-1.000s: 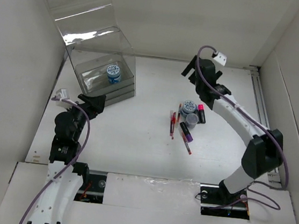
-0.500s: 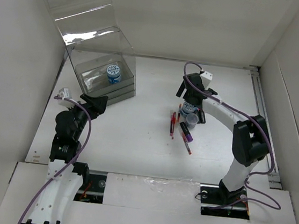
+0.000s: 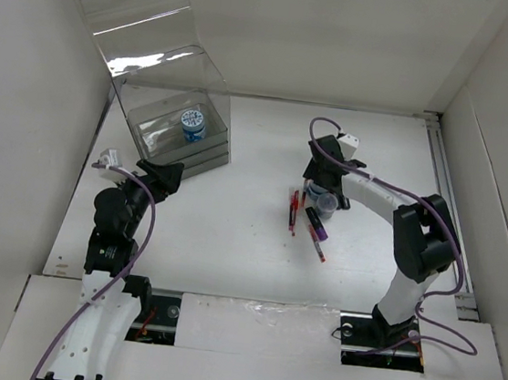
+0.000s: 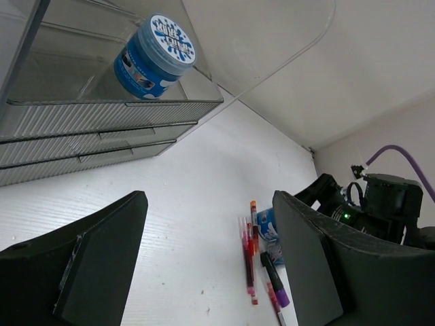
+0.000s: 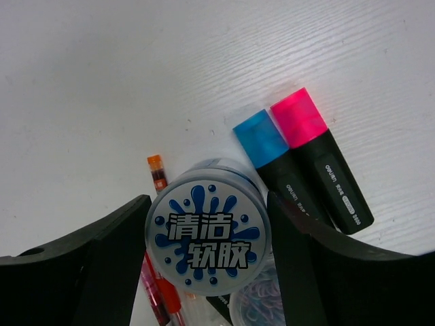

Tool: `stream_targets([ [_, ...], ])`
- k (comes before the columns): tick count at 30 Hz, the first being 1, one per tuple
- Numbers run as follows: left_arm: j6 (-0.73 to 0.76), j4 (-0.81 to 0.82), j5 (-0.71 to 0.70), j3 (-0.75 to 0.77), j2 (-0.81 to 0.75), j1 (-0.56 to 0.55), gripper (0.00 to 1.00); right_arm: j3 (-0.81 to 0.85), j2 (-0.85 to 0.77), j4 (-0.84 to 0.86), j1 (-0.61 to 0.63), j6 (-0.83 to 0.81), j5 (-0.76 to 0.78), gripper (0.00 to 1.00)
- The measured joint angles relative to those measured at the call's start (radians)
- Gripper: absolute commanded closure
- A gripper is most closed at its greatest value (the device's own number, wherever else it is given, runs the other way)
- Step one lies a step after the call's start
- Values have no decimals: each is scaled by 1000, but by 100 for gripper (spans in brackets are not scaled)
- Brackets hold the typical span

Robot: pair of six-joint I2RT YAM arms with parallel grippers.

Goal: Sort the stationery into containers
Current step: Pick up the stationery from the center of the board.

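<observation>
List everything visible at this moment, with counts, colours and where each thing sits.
organiser box: 1, clear, lid up, far left of the table
tub in the box: 1, blue and white, top compartment
second tub: 1, blue and white, in the pile right of centre
blue-capped highlighter: 1, dark body, beside the second tub
pink-capped highlighter: 1, dark body, alongside the blue-capped one
red pens: at least three, left part of the pile
dark marker: 1, purple end, beside the pens
small clear pot: 1, next to the second tub, mostly cut off
table: 1, white
cables: purple, along both arms
left gripper: black, open, empty
right gripper: black, fingers against both sides of the second tub
</observation>
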Motion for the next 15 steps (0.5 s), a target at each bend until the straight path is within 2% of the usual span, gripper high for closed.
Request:
stream_targets([
  [2, 0, 0, 2, 1, 0, 0, 29, 0, 0, 0, 4, -2, 1, 55],
  [5, 0, 0, 4, 1, 0, 0, 29, 2, 0, -4, 10, -1, 2, 60],
  [11, 0, -1, 3, 11, 0, 0, 31, 24, -60, -50, 56, -6, 4, 62],
  [15, -7, -2, -19, 33, -12, 0, 31, 134, -138, -42, 157, -32, -66, 62],
])
